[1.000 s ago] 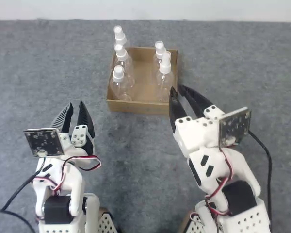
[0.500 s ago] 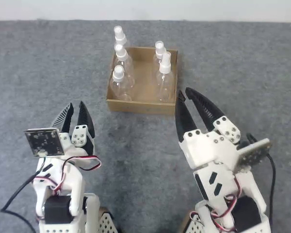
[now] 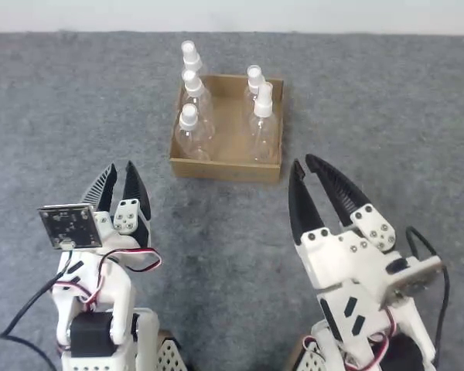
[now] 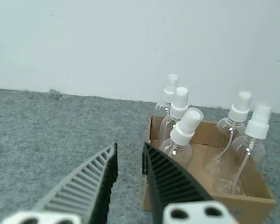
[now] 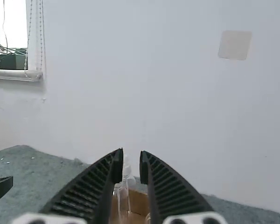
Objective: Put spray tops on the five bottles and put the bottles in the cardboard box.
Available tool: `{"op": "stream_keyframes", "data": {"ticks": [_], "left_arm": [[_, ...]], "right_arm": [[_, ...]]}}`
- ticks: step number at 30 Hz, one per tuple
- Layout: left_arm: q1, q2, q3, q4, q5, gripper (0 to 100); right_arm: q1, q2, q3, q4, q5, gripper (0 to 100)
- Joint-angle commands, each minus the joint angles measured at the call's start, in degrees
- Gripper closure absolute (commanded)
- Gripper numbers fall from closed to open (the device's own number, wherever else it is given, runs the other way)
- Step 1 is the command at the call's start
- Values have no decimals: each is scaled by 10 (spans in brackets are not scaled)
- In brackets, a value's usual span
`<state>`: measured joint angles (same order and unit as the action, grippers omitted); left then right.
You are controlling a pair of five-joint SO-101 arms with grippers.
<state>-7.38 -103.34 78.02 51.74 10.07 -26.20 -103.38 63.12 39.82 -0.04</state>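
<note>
High view: bottles (image 3: 189,127) stand in the cardboard box (image 3: 224,168), apart from the slightly spread left fingers (image 3: 136,192) and right fingers (image 3: 301,209).

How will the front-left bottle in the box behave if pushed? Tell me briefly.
The bottle looks clear and empty, so probably light. Tall and narrow with a spray top, it may tip easily. The cardboard box wall would likely catch it.
</note>
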Motion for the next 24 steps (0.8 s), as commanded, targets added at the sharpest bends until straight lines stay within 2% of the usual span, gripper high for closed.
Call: {"op": "stream_keyframes", "data": {"ticks": [1, 7, 14, 24], "left_arm": [[-2, -8, -10, -21, -2, 916], [-2, -8, -10, -20, -2, 916], [0, -8, -10, -20, -2, 916], [-2, -8, -10, -22, -3, 916]], "right_arm": [[0, -7, 7, 18, 9, 961], [46, -7, 31, 44, 7, 961], [87, -7, 42, 120, 8, 961], [124, -7, 171, 106, 8, 961]]}}
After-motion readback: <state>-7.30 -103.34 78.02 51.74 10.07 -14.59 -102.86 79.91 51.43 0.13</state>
